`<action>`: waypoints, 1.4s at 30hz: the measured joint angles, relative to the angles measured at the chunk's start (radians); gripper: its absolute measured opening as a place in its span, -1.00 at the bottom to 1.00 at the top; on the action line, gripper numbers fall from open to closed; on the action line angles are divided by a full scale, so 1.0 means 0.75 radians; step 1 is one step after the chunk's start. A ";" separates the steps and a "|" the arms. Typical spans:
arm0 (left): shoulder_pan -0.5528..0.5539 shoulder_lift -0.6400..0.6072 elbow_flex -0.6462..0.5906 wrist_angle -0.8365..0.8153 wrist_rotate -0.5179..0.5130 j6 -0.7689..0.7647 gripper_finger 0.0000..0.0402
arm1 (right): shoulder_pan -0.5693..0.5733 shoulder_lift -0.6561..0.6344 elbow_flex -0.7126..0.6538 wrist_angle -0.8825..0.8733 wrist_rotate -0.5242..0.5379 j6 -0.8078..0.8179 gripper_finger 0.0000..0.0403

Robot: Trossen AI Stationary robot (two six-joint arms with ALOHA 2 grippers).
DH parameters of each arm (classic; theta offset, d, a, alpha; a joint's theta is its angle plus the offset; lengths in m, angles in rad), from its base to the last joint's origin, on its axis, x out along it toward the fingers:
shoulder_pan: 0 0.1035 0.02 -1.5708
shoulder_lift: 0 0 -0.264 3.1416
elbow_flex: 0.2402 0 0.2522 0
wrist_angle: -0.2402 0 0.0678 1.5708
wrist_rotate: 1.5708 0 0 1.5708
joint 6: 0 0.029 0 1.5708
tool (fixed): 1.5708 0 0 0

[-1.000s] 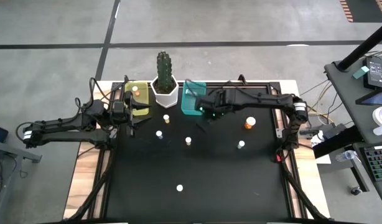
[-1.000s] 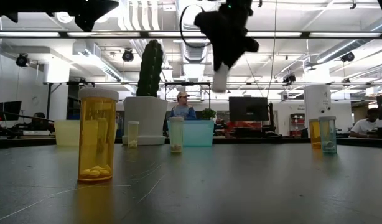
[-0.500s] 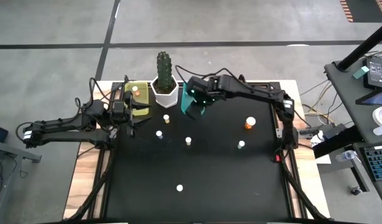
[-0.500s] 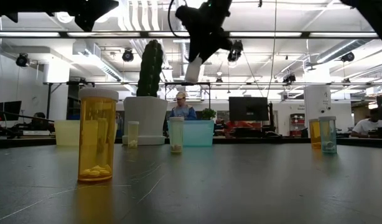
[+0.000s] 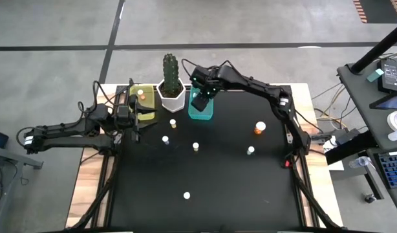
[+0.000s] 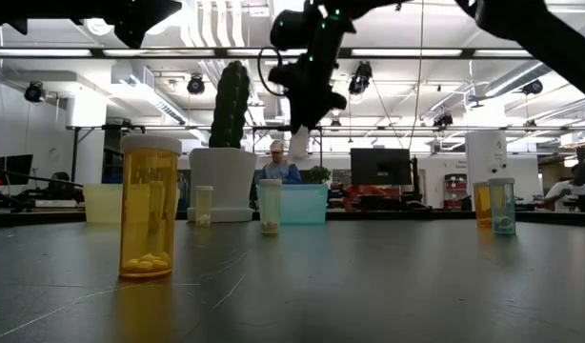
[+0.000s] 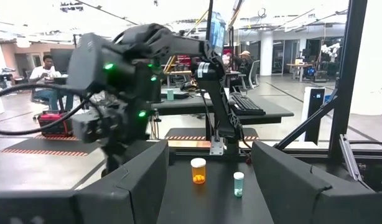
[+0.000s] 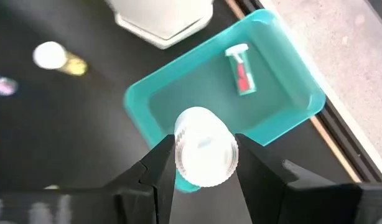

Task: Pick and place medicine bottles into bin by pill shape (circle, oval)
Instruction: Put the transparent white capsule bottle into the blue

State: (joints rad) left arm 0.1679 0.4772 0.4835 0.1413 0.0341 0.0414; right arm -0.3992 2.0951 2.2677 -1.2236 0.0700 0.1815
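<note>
My right gripper [image 5: 200, 97] is above the teal bin [image 5: 200, 111] and is shut on a small white-capped bottle [image 8: 205, 154], which also shows in the low view [image 6: 298, 143]. One bottle [image 8: 241, 68] lies in the teal bin. My left gripper [image 5: 130, 118] is open and empty beside the yellow bin [image 5: 144, 103], which holds a bottle. Several small bottles stand on the black table, among them an orange one [image 5: 260, 127] and a large-looking orange one near the low camera [image 6: 150, 205]. My right gripper pinches the bottle between its two fingers [image 8: 160, 171], on opposite sides at its white-capped upper end [image 8: 205, 134]. The fingers come from above, pointing down. The bottle hangs roughly upright below them, lifted clear above the teal bin.
A white hexagonal pot with a cactus [image 5: 171, 87] stands between the two bins at the far edge. Loose bottles stand at mid-table [image 5: 195, 147], near the right [image 5: 250, 150] and toward the near edge [image 5: 186, 195]. People and desks show in the room beyond.
My right gripper has carried the bottle from beside the teal bin's right side toward the table's far left, and now stands over the bin. The arm has swung and turned as it went. The bottle stays in the hold, clear of the table.
</note>
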 joint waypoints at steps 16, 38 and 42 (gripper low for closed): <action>0.000 0.000 0.000 -0.001 0.000 0.024 0.07 | -0.211 0.160 -0.001 0.043 -0.002 -0.121 -0.32; 0.000 0.000 -0.001 -0.001 -0.001 0.026 0.07 | -0.243 0.294 -0.003 0.119 0.000 -0.174 -0.32; 0.000 0.000 -0.001 -0.001 -0.001 0.030 0.07 | -0.243 0.293 -0.002 0.129 0.001 -0.174 -0.32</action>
State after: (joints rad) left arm 0.1680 0.4774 0.4831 0.1406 0.0338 0.0638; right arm -0.5816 2.3150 2.2662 -1.1269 0.0704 0.0509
